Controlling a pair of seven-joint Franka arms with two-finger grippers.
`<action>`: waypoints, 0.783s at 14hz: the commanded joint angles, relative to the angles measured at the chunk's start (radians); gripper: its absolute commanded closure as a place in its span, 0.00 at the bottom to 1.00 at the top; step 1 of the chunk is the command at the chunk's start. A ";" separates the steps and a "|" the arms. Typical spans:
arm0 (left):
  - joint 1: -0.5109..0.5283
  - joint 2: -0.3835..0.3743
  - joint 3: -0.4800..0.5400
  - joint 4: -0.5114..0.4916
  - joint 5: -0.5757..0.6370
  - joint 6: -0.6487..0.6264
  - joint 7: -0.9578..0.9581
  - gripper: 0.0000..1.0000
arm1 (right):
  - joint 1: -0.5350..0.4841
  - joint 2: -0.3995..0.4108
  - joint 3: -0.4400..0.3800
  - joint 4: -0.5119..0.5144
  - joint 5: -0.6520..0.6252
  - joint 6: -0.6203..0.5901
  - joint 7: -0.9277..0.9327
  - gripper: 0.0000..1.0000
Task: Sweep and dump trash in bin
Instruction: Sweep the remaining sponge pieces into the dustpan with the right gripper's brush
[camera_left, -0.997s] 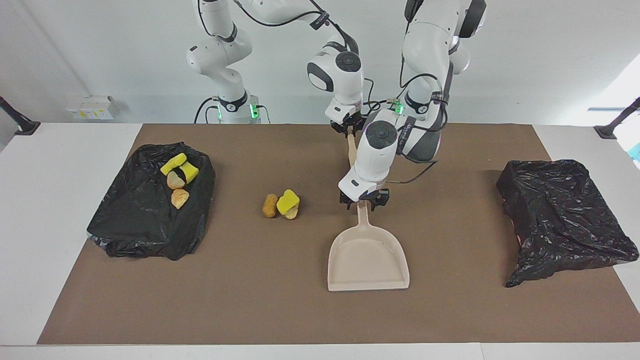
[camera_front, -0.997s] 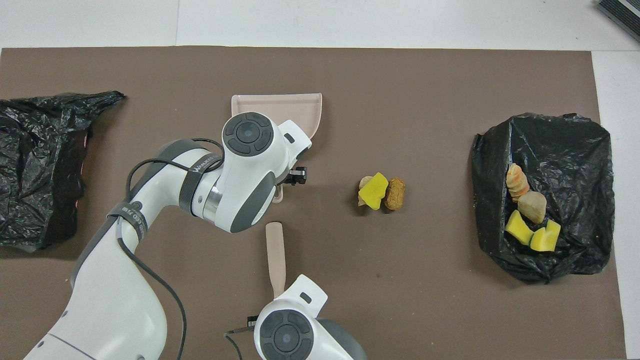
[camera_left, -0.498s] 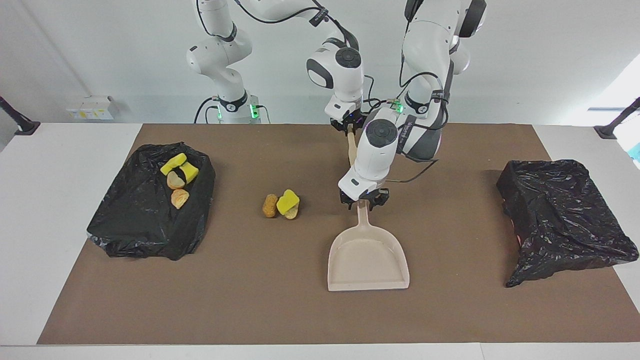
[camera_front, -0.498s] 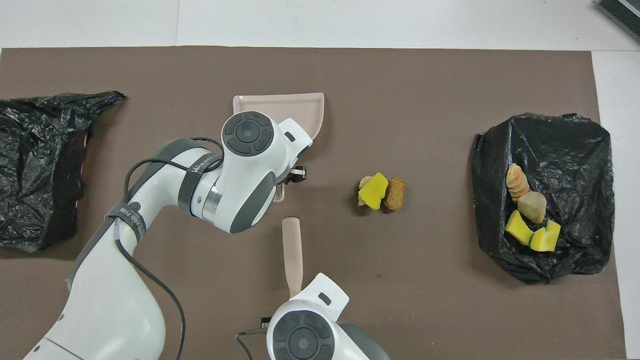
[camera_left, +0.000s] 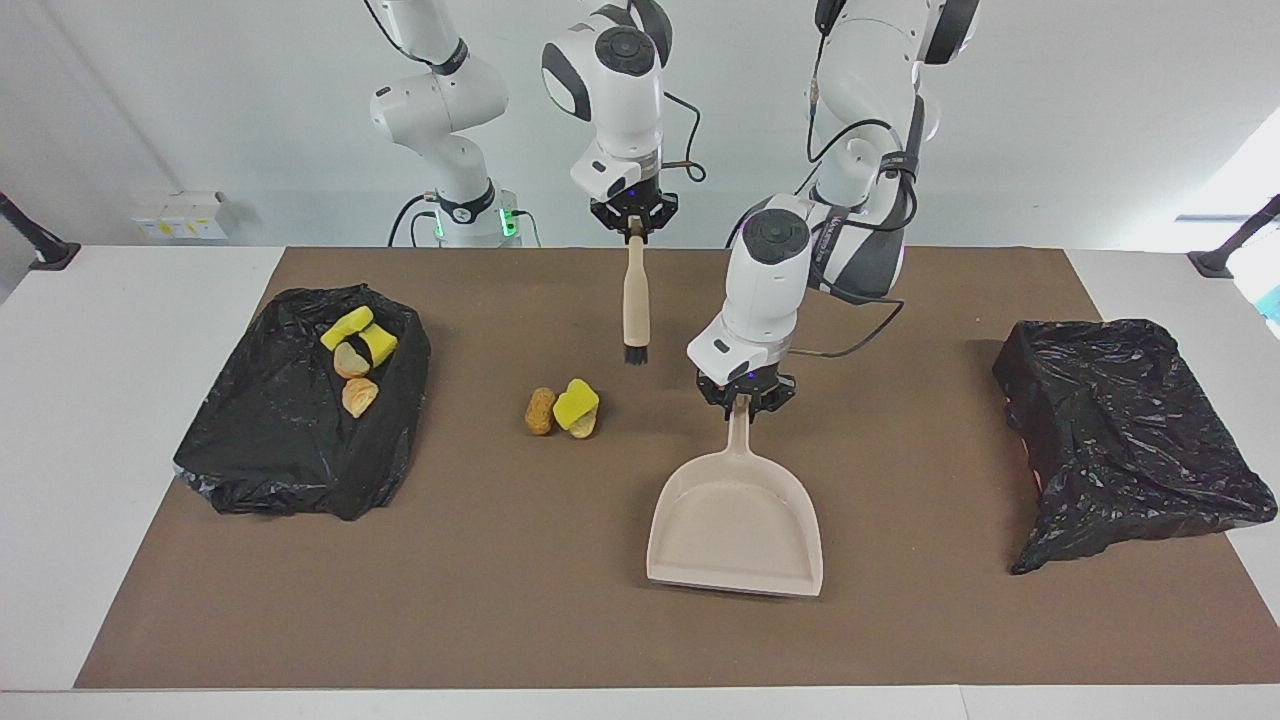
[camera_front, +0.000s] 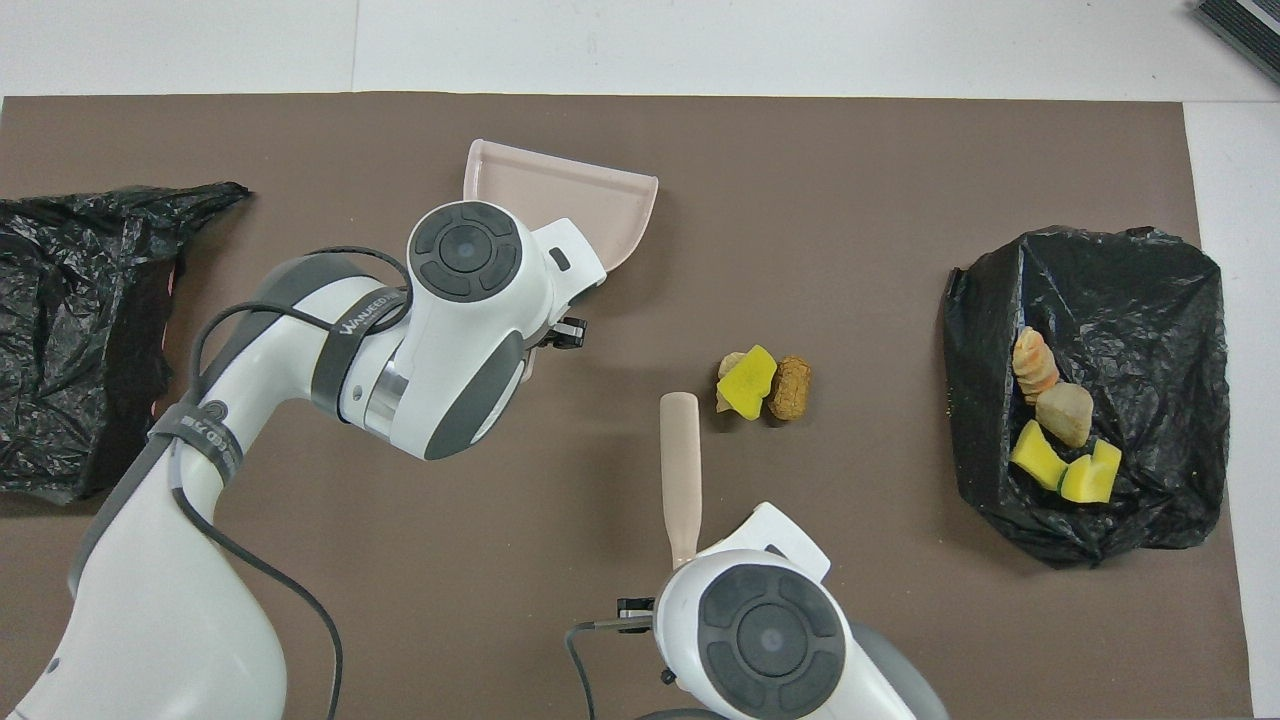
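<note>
A loose heap of trash (camera_left: 562, 409) (camera_front: 763, 385), a yellow sponge piece with brown and beige lumps, lies mid-mat. More trash (camera_left: 355, 352) (camera_front: 1052, 425) sits in the black-bagged bin (camera_left: 280, 440) (camera_front: 1130, 300) at the right arm's end. My right gripper (camera_left: 633, 222) is shut on the top of the beige-handled brush (camera_left: 634, 295) (camera_front: 680, 465), which hangs bristles down above the mat beside the heap. My left gripper (camera_left: 745, 398) is shut on the handle of the beige dustpan (camera_left: 735, 530) (camera_front: 575, 190), which is held just off the mat, slightly turned, its mouth facing away from the robots.
A second black-bagged bin (camera_left: 1130, 430) (camera_front: 80, 330) stands at the left arm's end of the brown mat (camera_left: 500, 600). The left arm's forearm reaches low over the mat between that bin and the dustpan.
The right gripper has risen with the brush and carried it toward the loose heap. The left gripper has closed on the dustpan handle, and the pan has turned a little.
</note>
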 joint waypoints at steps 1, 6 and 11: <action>0.039 -0.037 0.004 -0.005 0.019 -0.083 0.237 1.00 | -0.123 -0.095 0.003 -0.009 0.003 -0.098 -0.151 1.00; 0.102 -0.066 0.008 -0.007 0.021 -0.166 0.695 1.00 | -0.420 -0.037 0.008 -0.010 -0.070 -0.110 -0.467 1.00; 0.098 -0.104 0.010 -0.049 0.102 -0.255 1.087 1.00 | -0.418 0.126 0.015 -0.032 -0.236 -0.009 -0.413 1.00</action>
